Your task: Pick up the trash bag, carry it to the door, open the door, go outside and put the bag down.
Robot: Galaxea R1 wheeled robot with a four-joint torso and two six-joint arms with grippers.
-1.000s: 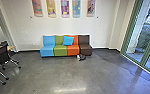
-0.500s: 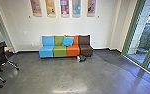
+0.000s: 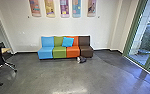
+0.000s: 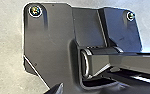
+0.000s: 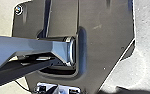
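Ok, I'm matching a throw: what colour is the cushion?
The cushion is bright blue, best seen in the head view.

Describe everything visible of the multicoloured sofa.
The sofa is a row of four armless sections, each with seat and backrest: blue, green, orange and dark brown, from the head view's left. The covers look smooth, perhaps vinyl. It stands on the floor, back to the wall. A blue cushion leans on the green and orange backrests; a dark-and-white object lies by its front.

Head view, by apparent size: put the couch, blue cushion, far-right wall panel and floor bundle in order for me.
Largest to smallest:
Couch
Blue cushion and far-right wall panel, too alike to rank
Floor bundle
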